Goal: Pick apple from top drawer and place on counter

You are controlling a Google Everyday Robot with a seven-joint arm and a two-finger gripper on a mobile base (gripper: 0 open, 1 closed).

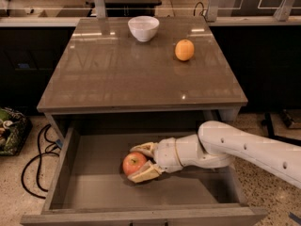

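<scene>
Red apple [134, 163] in the jaws' grip, mid top drawer [94, 192] (side walls well apart)

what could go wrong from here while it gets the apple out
1. The gripper holds the round apple only near its fingertips in the top drawer; it may slip on lifting.
2. The counter edge is behind the arm; moving back too low could strike it.
3. Placing near the orange could nudge it rolling.

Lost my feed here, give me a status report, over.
End effector in top drawer, shut on apple. Apple just lifting off drawer floor. Bowl and orange at back of counter.
</scene>
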